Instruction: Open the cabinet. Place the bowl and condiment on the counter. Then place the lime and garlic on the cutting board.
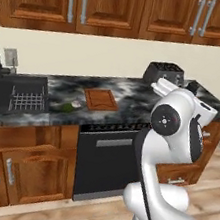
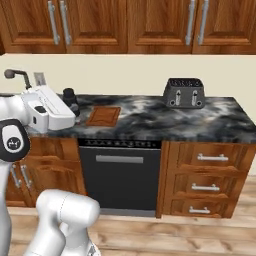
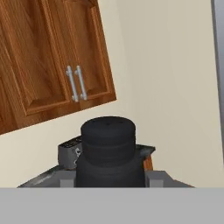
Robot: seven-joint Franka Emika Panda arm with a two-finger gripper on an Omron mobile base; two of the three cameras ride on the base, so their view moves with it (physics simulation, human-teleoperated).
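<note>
The gripper (image 3: pixel 109 181) is clamping the black condiment bottle (image 3: pixel 108 151) between its fingers (image 3: pixel 66 180), in front of the marbled counter (image 2: pixel 150 120). Farther off, the cutting board (image 1: pixel 101 99) is lying flat, lime (image 1: pixel 66 108) beside it.

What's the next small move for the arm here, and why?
Probably carry the condiment closer to the counter, keeping hold of it: the tool is closed on it, seemingly still well out in front of the worktop.
</note>
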